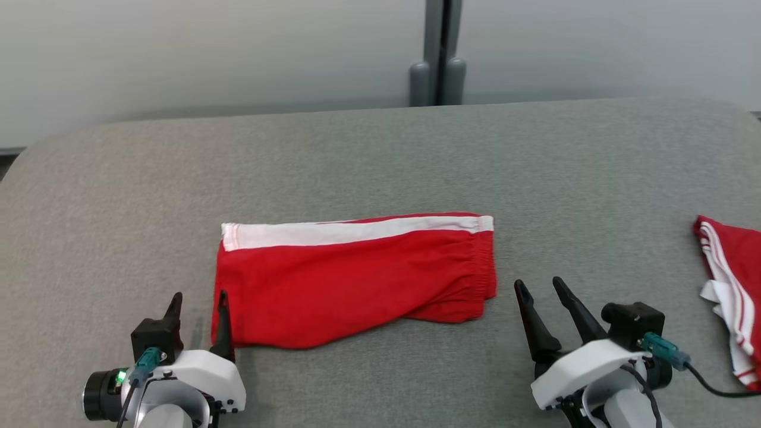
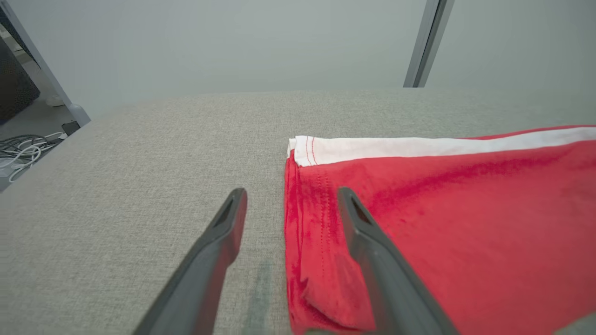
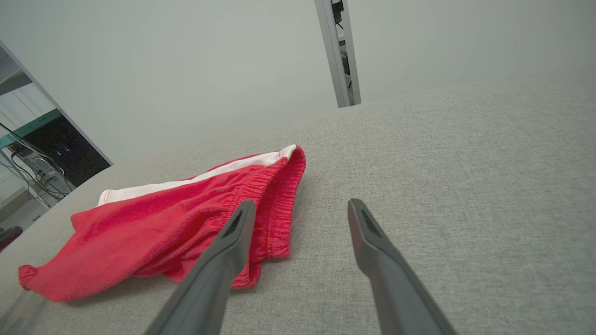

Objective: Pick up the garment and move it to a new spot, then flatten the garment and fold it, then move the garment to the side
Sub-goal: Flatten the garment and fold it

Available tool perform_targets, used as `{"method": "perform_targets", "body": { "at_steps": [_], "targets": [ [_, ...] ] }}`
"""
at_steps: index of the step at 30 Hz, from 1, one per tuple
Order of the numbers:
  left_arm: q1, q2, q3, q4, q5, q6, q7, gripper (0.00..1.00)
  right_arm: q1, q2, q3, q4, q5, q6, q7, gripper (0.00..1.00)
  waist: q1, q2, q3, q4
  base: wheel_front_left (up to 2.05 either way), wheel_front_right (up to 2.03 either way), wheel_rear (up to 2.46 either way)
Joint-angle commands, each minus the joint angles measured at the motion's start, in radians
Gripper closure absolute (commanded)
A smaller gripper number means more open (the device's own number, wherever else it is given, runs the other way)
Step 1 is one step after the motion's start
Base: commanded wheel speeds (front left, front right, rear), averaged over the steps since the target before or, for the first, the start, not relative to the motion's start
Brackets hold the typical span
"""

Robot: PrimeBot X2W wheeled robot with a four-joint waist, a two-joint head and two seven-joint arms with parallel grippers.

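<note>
The garment [image 1: 351, 276] is a pair of red shorts with a white side stripe, folded flat in the middle of the grey padded table [image 1: 380, 160]. My left gripper [image 1: 198, 295] stands open at the garment's near left corner; in the left wrist view [image 2: 291, 197] its fingers straddle the red hem [image 2: 307, 223] with nothing held. To the right of the elastic waistband [image 3: 274, 204], my right gripper [image 1: 540, 284] is open, and the right wrist view [image 3: 300, 209] shows it just beside the cloth.
A second red and white garment [image 1: 728, 285] lies at the table's right edge. A grey post [image 1: 439, 53] stands behind the table against a pale wall. Cables [image 2: 23, 149] lie on the floor off the table's left side.
</note>
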Motion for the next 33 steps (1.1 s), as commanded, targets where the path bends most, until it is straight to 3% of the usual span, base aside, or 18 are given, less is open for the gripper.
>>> {"method": "perform_targets", "body": {
  "at_steps": [1,15,22,23,24,25,33],
  "targets": [
    [0.017,0.002,-0.004,-0.017,0.002,-0.004,-0.004,0.00,-0.021,-0.007,0.003,0.011,0.010,0.000,0.000,0.00,0.0000,0.0000,0.026,0.039,0.00,0.00,0.00],
    [0.033,-0.001,-0.083,-0.063,-0.053,-0.001,-0.004,0.00,-0.159,-0.006,0.012,0.238,0.042,0.000,0.001,0.00,0.0000,0.0000,0.097,0.140,0.00,0.00,0.00],
    [0.011,-0.001,-0.097,-0.071,-0.057,-0.001,-0.004,0.00,-0.171,0.002,0.142,0.319,0.160,0.001,0.005,0.01,0.0000,0.0000,0.116,0.145,0.00,0.00,0.00],
    [0.011,-0.001,-0.099,-0.071,-0.057,-0.003,-0.004,0.00,-0.171,0.003,0.165,0.321,0.184,0.001,0.006,0.09,0.0000,0.0000,0.118,0.145,0.00,0.00,0.00],
    [0.009,-0.001,-0.102,-0.071,-0.055,-0.005,-0.004,0.00,-0.170,0.004,0.183,0.317,0.207,0.001,0.005,0.72,0.0000,0.0000,0.118,0.144,0.00,0.00,0.00],
    [0.008,-0.001,-0.102,-0.071,-0.054,-0.007,-0.004,0.00,-0.173,0.002,0.195,0.315,0.218,0.001,0.005,1.00,0.0000,0.0000,0.119,0.143,0.00,0.00,0.00],
    [0.034,-0.001,-0.099,-0.067,-0.055,-0.008,-0.004,0.00,-0.187,-0.010,0.080,0.270,0.218,0.000,0.001,1.00,0.0000,0.0000,0.095,0.121,0.00,0.00,0.00]
  ]
}}
